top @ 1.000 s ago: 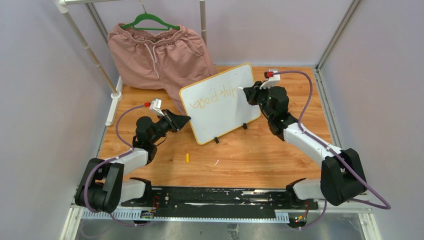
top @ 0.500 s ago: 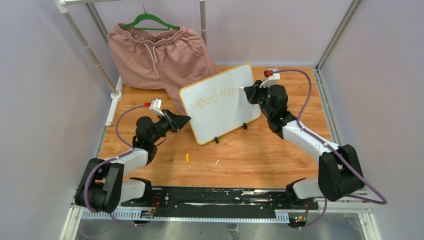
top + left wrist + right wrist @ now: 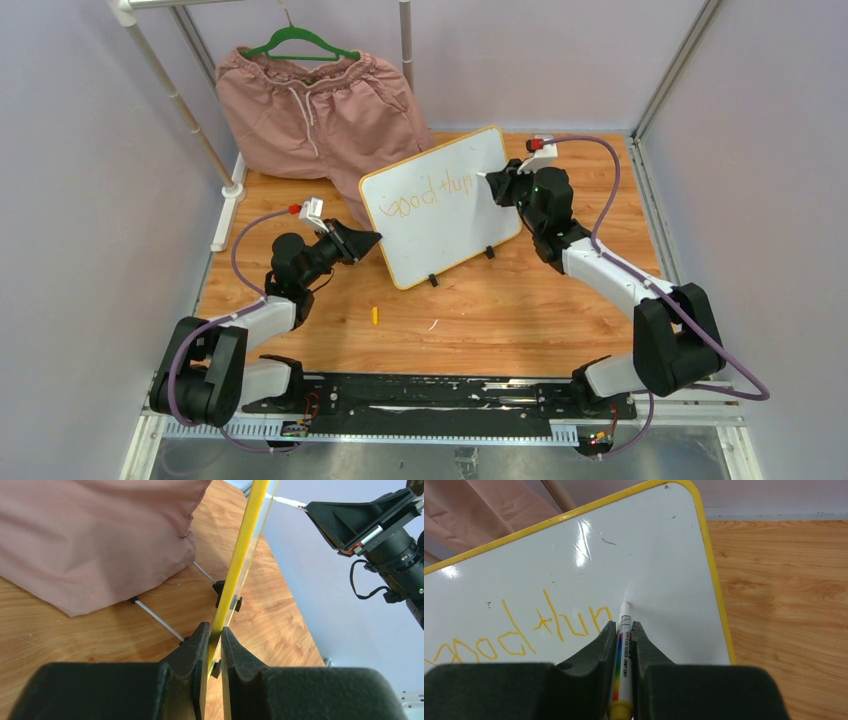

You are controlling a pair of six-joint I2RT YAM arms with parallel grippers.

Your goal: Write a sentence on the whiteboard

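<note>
**Mid-sentence, marker tip on board, first line part written**

The whiteboard [image 3: 440, 205] stood tilted on its black clip feet at mid-table [image 3: 560, 300], skewed, with its right end farther back. The left gripper [image 3: 214, 630] was clamped on the yellow frame at the left edge, steadying it. The right gripper [image 3: 623, 627] was closed on a white marker [image 3: 622, 647], whose tip touched the board just right of the last orange stroke. The sentence [image 3: 524, 630] so far read "good" plus the start of a second word.

Step in hand, by my reading: finishing that second word. The next move likely calls for short strokes rightward with light pressure. White space for a few more letters was left before the right frame, so a drop to a second line doesn't look necessary yet.

Pink shorts [image 3: 315, 105] on a green hanger [image 3: 300, 42] hung just behind the board's left end, clear of the marker. A small yellow piece [image 3: 375, 315], maybe the cap, lay on the table in front of the board. Nothing blocked the writing face.
</note>
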